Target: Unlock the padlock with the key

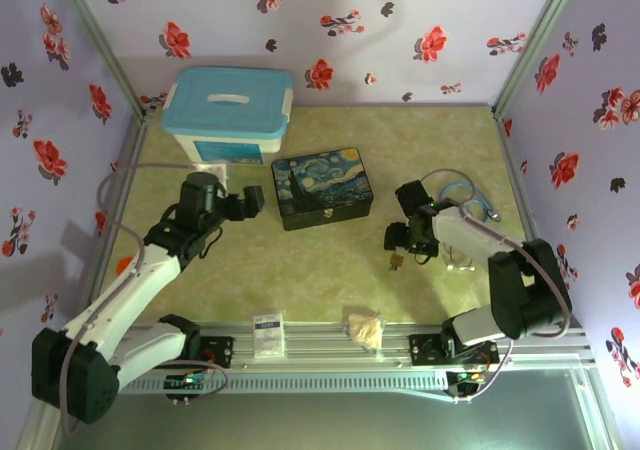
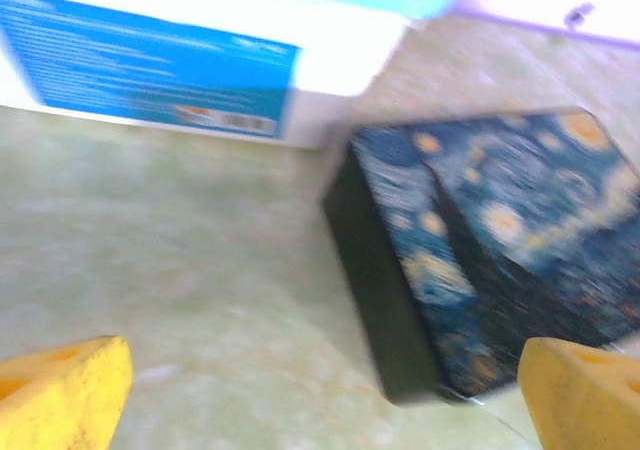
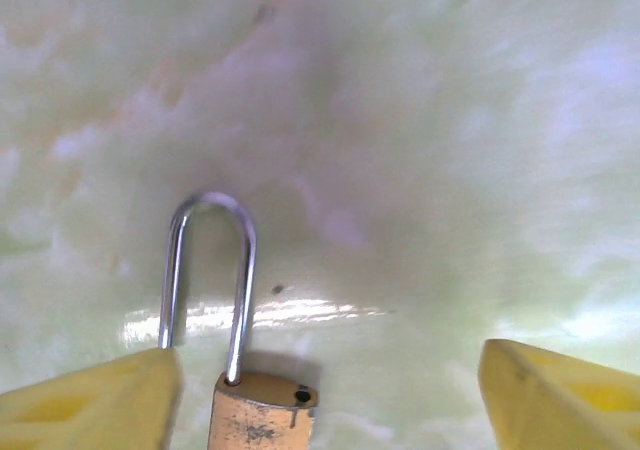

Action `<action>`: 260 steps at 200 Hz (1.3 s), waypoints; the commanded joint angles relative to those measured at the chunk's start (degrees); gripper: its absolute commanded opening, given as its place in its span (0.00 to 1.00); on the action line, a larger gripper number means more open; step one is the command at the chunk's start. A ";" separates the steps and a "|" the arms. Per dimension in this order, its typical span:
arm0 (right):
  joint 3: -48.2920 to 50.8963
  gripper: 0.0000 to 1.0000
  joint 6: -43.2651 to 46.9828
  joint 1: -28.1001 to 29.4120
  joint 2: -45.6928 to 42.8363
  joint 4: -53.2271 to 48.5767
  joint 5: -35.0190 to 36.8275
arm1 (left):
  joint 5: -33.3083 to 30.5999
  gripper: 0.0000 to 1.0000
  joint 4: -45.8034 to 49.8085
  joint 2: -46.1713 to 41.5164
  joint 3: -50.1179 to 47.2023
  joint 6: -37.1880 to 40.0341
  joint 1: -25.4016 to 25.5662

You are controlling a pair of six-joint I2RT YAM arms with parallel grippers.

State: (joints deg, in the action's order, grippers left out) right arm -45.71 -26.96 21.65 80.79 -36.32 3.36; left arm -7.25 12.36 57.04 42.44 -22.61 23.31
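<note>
Padlock (image 3: 262, 415), brass, laid on the tabletop (image 1: 330, 270) toward its right edge, shackle (image 3: 210, 260) pointing away from the wrist. It is bracketed by the spread, empty fingers of the right gripper (image 3: 325, 380), close beside one and well off the other. For a sound grasp the jaws should be centred on the body, the shackle left free. Farther off, the left gripper (image 1: 245, 205), spread and empty, is held beside the starry-night box (image 1: 322, 187).

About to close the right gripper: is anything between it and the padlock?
Nothing visible does. The padlock lies between the fingers of the open right gripper, off-centre toward one, shackle pointing away from the wrist camera.
</note>
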 commanded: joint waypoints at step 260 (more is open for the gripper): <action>23.85 0.99 21.40 -19.89 8.59 88.02 11.57 | -3.11 1.00 -64.94 31.30 -20.81 19.24 -23.64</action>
State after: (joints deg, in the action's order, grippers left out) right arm -20.95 -6.39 1.91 89.36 49.17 15.14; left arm -8.36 -49.80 88.12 20.62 -5.34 -1.41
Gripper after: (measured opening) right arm 0.993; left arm 0.997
